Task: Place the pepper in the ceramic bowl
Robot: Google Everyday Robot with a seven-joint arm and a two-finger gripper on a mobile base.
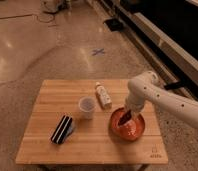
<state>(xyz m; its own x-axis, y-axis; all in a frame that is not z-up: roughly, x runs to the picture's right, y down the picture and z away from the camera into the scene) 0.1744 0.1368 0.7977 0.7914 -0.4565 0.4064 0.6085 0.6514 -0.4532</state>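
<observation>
Gripper (127,117), letting go of the small dark red tapered pepper (124,120), hangs inside the round orange-red ceramic bowl (118,130) directly beneath it, so only finishing the release seems left.

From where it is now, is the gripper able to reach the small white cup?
Probably yes. The gripper is over the round orange-red ceramic bowl, and the small white cup stands nearby on the wooden table, nothing between them.

gripper (126,119): lower right of centre, over the bowl (116,131), we cannot make out its tips | pepper: in the bowl, right under the gripper | arm (177,104): cut off at right edge
</observation>
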